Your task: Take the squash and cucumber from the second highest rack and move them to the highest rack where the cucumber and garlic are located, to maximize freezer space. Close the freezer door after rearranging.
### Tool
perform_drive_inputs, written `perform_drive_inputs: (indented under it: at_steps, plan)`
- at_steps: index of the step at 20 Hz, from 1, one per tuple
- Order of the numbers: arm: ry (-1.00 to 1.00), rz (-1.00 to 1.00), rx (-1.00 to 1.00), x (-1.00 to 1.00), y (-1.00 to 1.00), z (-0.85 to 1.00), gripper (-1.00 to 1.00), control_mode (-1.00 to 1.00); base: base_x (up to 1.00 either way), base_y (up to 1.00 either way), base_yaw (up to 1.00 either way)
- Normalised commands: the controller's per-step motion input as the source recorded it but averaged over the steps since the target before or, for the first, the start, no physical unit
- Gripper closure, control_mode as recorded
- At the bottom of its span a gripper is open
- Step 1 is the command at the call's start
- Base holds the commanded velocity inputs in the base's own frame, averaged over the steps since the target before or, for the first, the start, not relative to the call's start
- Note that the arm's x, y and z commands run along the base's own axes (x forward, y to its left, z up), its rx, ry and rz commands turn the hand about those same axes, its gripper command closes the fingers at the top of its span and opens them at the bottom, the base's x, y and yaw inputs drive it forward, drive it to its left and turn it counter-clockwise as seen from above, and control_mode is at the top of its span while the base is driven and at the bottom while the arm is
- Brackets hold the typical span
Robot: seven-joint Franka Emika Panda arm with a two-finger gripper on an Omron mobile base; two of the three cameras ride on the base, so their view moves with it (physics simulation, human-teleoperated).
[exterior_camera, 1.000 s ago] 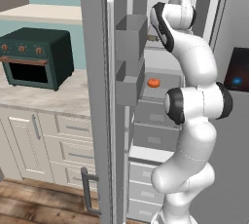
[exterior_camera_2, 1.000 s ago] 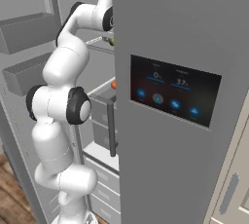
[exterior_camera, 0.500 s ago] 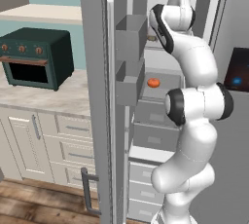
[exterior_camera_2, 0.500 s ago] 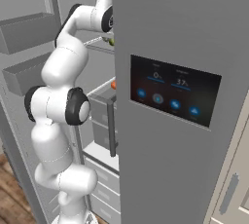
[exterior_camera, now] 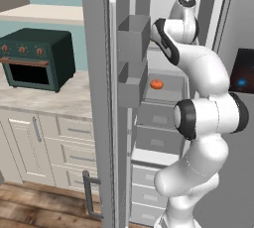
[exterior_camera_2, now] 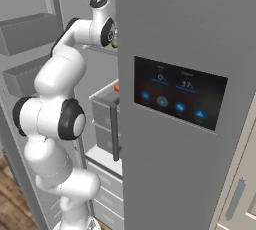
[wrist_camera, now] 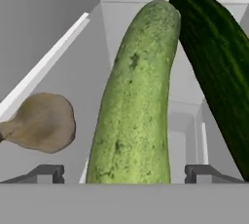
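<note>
Two tool point(wrist_camera: 124, 173) tips stand apart, straddling the light green squash point(wrist_camera: 136, 101) beside the dark cucumber point(wrist_camera: 219, 67) and garlic point(wrist_camera: 41, 122).

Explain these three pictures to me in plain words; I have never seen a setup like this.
A white robot arm reaches into an open freezer. Two pictures come from cameras on its base, behind it to the left and to the right. The third comes from a camera on its hand, looking between the fingertips of the gripper. There, on the highest rack, lie a light green vegetable, a dark green cucumber and a brown garlic. The jaws stand wide on either side of the light green one, not touching it.
</note>
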Motion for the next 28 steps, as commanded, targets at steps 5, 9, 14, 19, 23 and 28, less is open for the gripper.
perform_drive_inputs:
  at_steps: [5,9,14,19,23,28]
  plan:
    - [0.1,0.0,0.01,-0.26,0.02,0.04,-1.0,-1.0,0.0,0.0,0.0]
    - [0.09,0.0,0.0,-0.14,0.02,0.03,-1.0,-1.0,0.0,0.0,0.0]
    - [0.01,0.0,0.0,-0.16,0.05,0.04,-1.0,-1.0,0.0,0.0,0.0]
    - [0.0,0.0,0.0,-0.42,0.1,-0.01,-1.0,-1.0,0.0,0.0,0.0]
    - [-0.01,0.0,0.0,-0.54,0.08,-0.03,-1.0,-1.0,0.0,0.0,0.0]
    - [0.0,0.0,0.0,-0.65,0.08,-0.11,-1.0,-1.0,0.0,0.0,0.0]
